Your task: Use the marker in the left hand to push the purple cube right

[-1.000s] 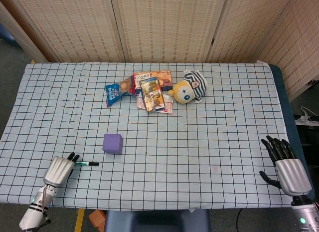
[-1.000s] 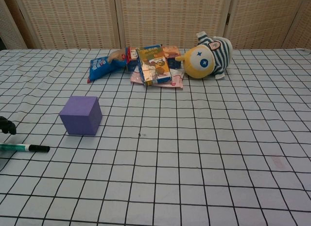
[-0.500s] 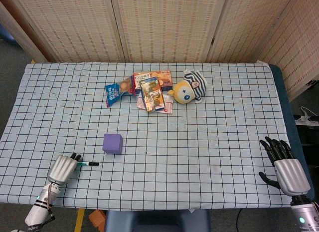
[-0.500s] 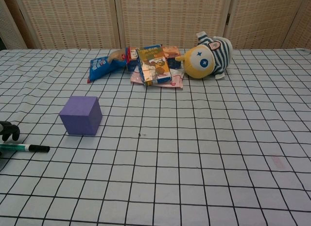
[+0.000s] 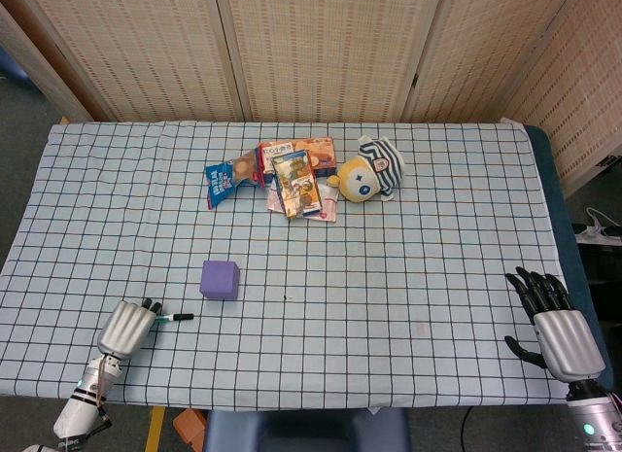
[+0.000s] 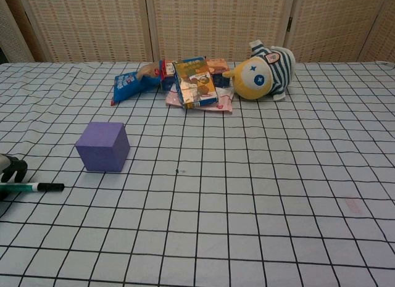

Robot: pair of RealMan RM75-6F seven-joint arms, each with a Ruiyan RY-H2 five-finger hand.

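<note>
The purple cube (image 5: 221, 278) sits on the white cloth with a black grid (image 5: 437, 228) covering the table, left of centre in the head view and in the left half of the chest view, standing flat and apart from everything else. Below and left of it lies the slim green marker with a black tip (image 5: 175, 318), tip pointing toward the right of the frame and stopping short of the cube, not touching it. My left hand (image 5: 126, 326) is at the lower left of the head view, fingers curled around the rear of the marker, gripping it; in the chest view only dark fingertips (image 6: 13, 168) show at the left edge above the marker (image 6: 34, 187). My right hand (image 5: 554, 321) hovers at the lower right of the head view near the table's edge, fingers spread, nothing in it. At upper centre of the frame is a cluster: a blue snack bag (image 5: 225, 179), several colourful snack boxes and packets (image 5: 296, 175), and just right of them a yellow plush toy in a striped cap (image 5: 369, 173).
</note>
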